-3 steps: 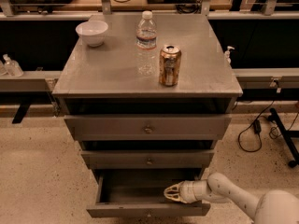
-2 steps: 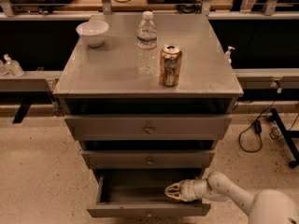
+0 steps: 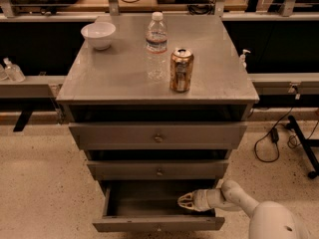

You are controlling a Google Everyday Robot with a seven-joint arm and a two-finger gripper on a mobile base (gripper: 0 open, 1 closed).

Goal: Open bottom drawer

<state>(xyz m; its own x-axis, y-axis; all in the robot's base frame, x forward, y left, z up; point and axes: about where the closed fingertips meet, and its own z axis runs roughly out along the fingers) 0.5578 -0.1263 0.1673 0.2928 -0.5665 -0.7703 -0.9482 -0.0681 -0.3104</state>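
The bottom drawer of the grey metal cabinet stands pulled out toward the camera, its plain grey inside showing and a small knob on its front panel at the lower edge of the view. My gripper reaches in from the lower right on a white arm and hovers inside the drawer's right half, just behind the front panel. Its pale fingers point left. Nothing shows inside the drawer besides the gripper.
Above are the middle drawer and top drawer, both pushed in. On the cabinet top stand a white bowl, a water bottle and a can. Cables lie on the floor at right.
The gripper has stayed inside the open bottom drawer, shifting only slightly. The drawer has not visibly moved.
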